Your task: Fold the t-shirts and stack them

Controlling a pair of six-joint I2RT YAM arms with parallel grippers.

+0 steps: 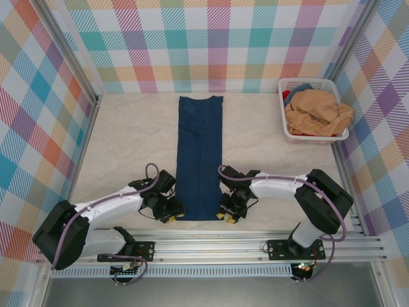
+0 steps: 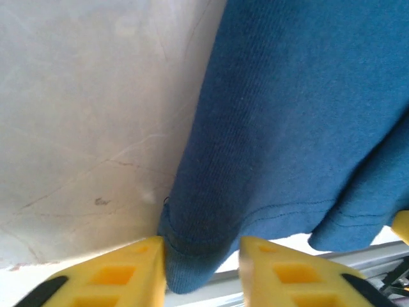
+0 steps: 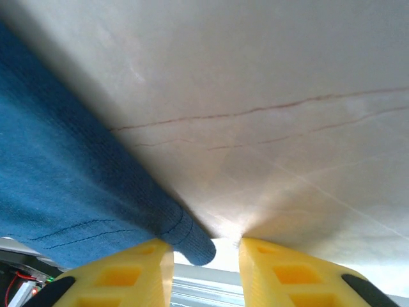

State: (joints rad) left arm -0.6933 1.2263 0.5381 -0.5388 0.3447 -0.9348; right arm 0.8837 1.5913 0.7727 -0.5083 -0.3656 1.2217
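Right up close in your left wrist view are two yellow fingers (image 2: 128, 275), cut off by the bottom edge. They belong to the left tool (image 2: 203, 251). A corner of the navy t-shirt (image 2: 300, 115) sits between them and fills most of the gap. The tool is not squeezing it yet, just sitting around it.

In your right wrist view, the right tool (image 3: 206, 248) has its fingers apart. The other near corner of the navy t-shirt (image 3: 57, 166) touches the finger at 9 o'clock. A bright gap shows beside the finger at 3 o'clock, so this tool is not clenched.

From above, the navy t-shirt (image 1: 199, 160) lies flat on the pale desk (image 1: 128, 141) as a long strip from 12 o'clock to 6 o'clock. The left tool (image 1: 171, 214) covers its 7 o'clock corner. The right tool (image 1: 227, 214) covers its 5 o'clock corner. So both corners are hard to see there.

At 2 o'clock stands a white basket (image 1: 307, 81). The tan-orange t-shirt (image 1: 316, 109) is bunched up inside it. Bits of blue and red peek out by it, too hidden to name.
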